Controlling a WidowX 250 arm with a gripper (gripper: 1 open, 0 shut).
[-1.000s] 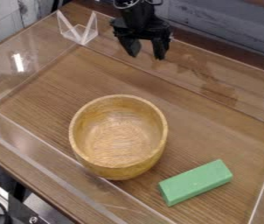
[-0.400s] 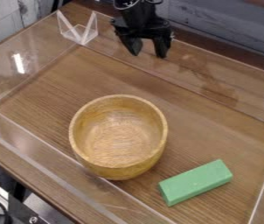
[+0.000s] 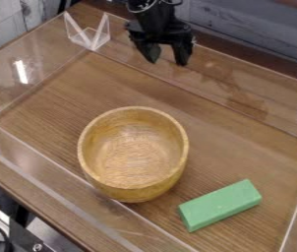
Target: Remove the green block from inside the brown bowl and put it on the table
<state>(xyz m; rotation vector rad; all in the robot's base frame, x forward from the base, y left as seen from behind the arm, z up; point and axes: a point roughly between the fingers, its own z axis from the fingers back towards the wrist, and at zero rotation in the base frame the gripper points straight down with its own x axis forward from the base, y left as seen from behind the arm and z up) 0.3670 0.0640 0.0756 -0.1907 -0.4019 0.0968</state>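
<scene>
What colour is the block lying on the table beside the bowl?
Plain matte green block, clearest in the camera view, its only view.

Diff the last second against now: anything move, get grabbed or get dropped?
No visible change. The gripper hangs open and empty at the far end of the table, the green block lies on the table beside the brown bowl, and the bowl is empty.

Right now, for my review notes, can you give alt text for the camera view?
A green block lies flat on the wooden table, just right of and apart from an empty brown bowl. The open black gripper hangs at the far end, holding nothing; low clear walls edge the tabletop.
</scene>
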